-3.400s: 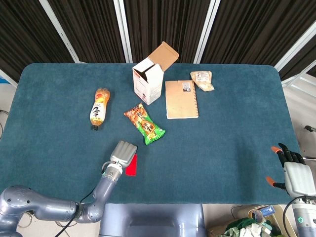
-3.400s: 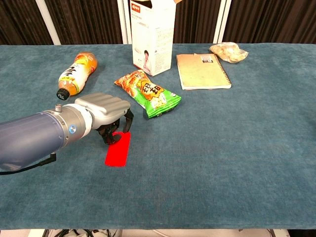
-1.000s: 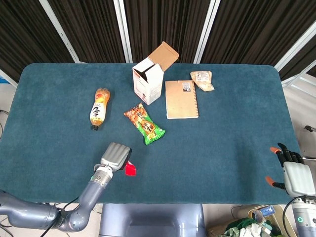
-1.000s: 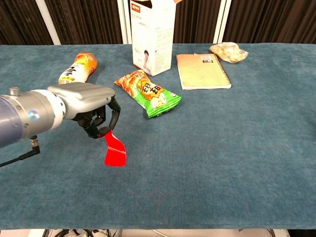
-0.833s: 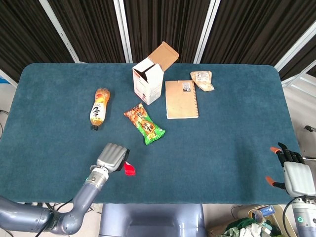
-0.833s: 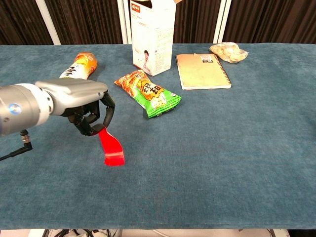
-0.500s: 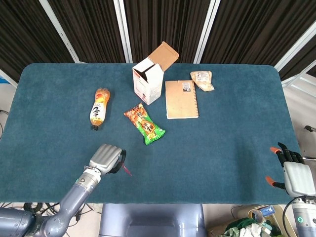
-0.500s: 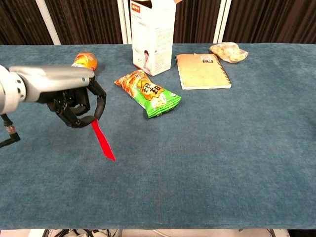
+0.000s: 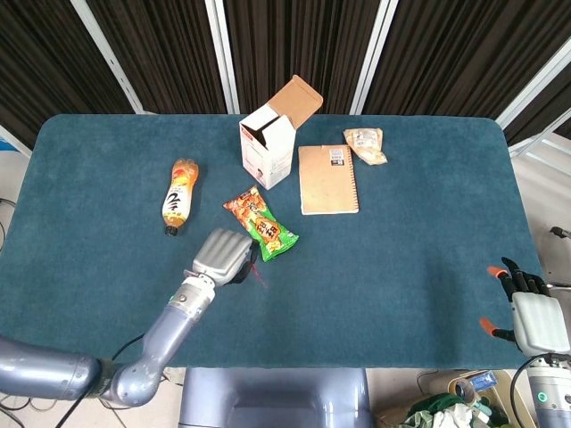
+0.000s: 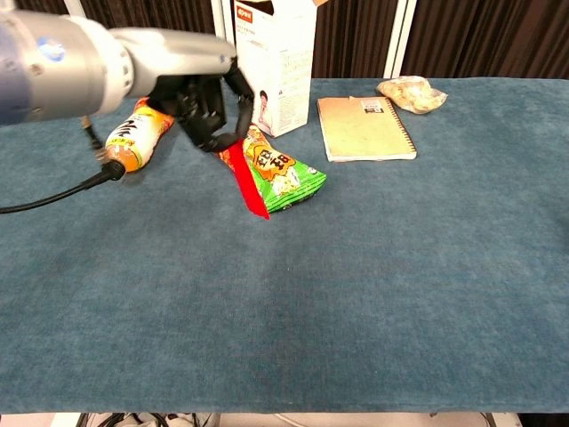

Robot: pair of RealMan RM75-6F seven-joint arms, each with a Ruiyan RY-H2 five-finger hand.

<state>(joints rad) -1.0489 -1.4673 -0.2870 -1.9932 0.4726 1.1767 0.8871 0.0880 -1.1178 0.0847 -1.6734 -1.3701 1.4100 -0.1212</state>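
Note:
My left hand (image 9: pixel 225 256) (image 10: pixel 206 93) is raised above the table and pinches a thin red card (image 10: pixel 246 182) by its top edge; the card (image 9: pixel 260 276) hangs down edge-on, close to a green snack packet (image 9: pixel 261 225) (image 10: pixel 271 167). An orange drink bottle (image 9: pixel 179 193) (image 10: pixel 133 136) lies to the left of the hand. My right hand (image 9: pixel 529 310) is held above the table's near right corner, fingers spread, holding nothing.
An open white carton (image 9: pixel 273 132) (image 10: pixel 275 62) stands at the back centre. A tan spiral notebook (image 9: pixel 327 179) (image 10: pixel 364 127) lies to its right, with a small clear bag of snacks (image 9: pixel 366 145) (image 10: pixel 412 93) beyond it. The blue cloth table (image 9: pixel 401 259) spreads wide at the right.
My left hand lifted the red card off the cloth, first drawing back to the left, then rising and moving right and farther in, toward the green packet. The right hand stayed still.

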